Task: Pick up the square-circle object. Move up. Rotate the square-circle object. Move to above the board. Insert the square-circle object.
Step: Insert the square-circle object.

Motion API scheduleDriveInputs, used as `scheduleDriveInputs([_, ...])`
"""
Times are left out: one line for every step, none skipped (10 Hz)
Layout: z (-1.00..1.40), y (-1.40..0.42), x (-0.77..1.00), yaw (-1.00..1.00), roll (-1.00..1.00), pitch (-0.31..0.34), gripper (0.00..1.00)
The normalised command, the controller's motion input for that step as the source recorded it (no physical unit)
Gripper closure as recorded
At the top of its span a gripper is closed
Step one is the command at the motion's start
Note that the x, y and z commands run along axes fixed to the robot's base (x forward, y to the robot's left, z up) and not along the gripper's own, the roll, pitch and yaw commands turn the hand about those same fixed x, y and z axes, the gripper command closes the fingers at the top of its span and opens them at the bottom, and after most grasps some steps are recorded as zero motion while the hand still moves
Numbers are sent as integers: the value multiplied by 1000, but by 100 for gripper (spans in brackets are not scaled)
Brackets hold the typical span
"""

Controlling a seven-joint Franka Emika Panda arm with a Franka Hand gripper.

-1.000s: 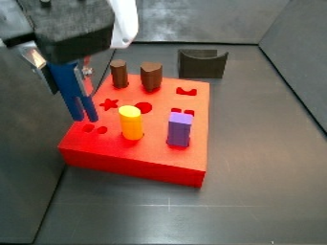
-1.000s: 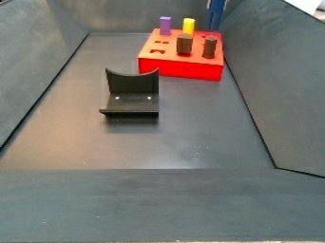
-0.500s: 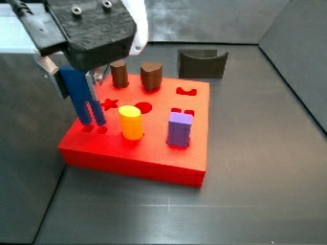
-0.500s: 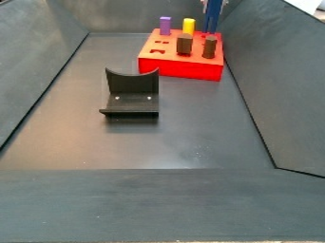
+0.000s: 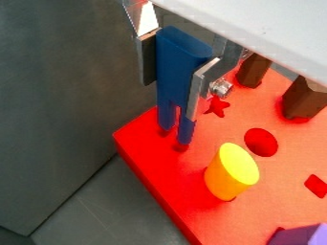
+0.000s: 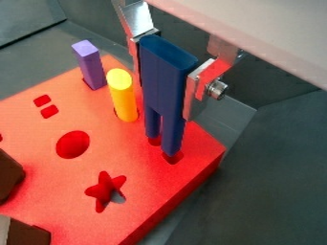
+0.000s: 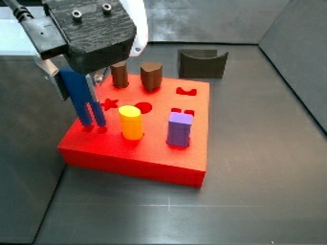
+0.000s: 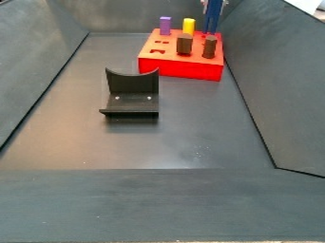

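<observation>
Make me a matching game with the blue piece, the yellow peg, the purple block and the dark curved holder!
Things:
1. square-circle object
2. yellow peg
3. purple block
4. dark curved holder

Places:
A. on the floor, off the board
B. held in the gripper, legs at the board's corner
C. standing between the blue piece and the purple one
D. standing near the board's front edge, right of the yellow one in a side view

Pairs: 1-B, 2-C, 3-D, 4-A

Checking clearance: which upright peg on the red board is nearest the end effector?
The yellow cylinder peg, beside the end effector; purple block and brown cylinders stand farther.
</observation>
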Motion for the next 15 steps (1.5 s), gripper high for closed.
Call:
scheduleDriveInputs([-1000, -114, -11, 0, 121, -106, 100])
scheduleDriveInputs([-1000, -157, -14, 0, 84, -99, 100])
scheduleDriveInputs([-1000, -77, 0, 0, 107, -66, 100])
scheduleDriveInputs([-1000, 34, 0, 20, 179, -20, 100])
scheduleDriveInputs([-723, 197, -254, 17, 267, 0, 100])
scheduleDriveInputs([-640, 189, -186, 3, 217, 0, 100])
scheduleDriveInputs([-686, 29, 289, 0, 0, -106, 100])
scheduleDriveInputs([-631, 0, 480, 0, -21, -133, 100])
scheduleDriveInputs([-523, -9, 611, -6, -50, -110, 100])
scheduleDriveInputs([-460, -63, 420, -14, 0, -57, 100])
scheduleDriveInputs([-417, -114, 0, -11, 67, 0, 100])
scheduleDriveInputs([-471, -197, -154, -29, 176, 0, 100])
scheduleDriveInputs([-529, -197, -77, -137, 163, 0, 100])
scheduleDriveInputs([-546, -54, -151, -83, 229, 14, 100])
scheduleDriveInputs([-514, -23, -274, -63, 271, 17, 100])
